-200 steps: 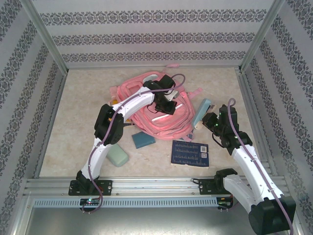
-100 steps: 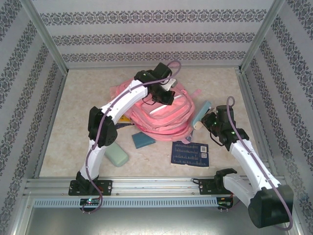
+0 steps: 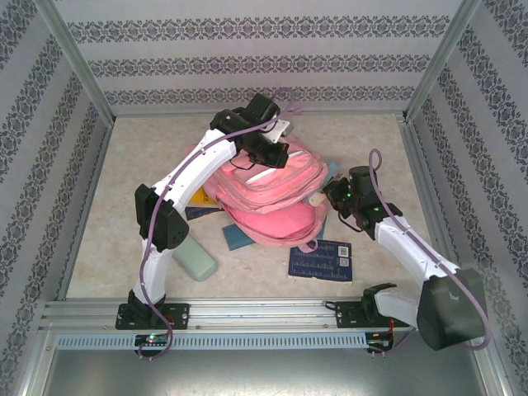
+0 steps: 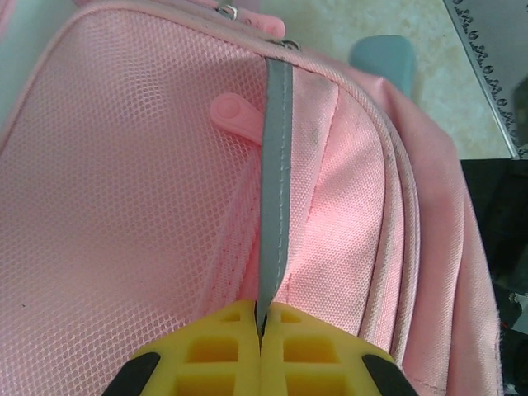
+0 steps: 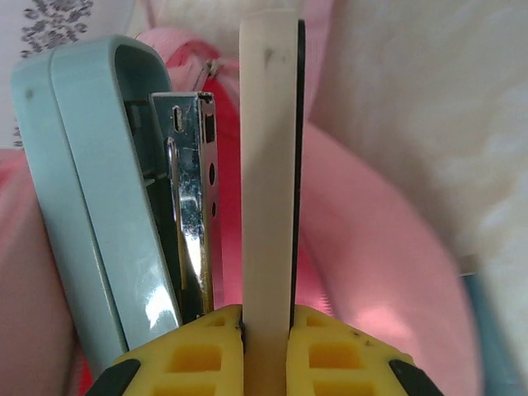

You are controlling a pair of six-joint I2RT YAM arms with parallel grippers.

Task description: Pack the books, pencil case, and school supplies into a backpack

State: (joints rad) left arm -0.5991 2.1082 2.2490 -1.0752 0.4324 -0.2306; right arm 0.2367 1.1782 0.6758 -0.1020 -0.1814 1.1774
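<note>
You get bright, even, diffuse light on the table (image 3: pixel 124 181), with soft, short shadows. Your right wrist view blurs toward 3 o'clock, and glare streaks metal on the stapler (image 5: pixel 191 216).

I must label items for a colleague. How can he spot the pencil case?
Start at the pink backpack mid-table. Toward its near-left, beside the left arm, lies the pencil case. It is pale mint with rounded ends, unlike the darker, square-cornered teal-blue item nearby.
</note>
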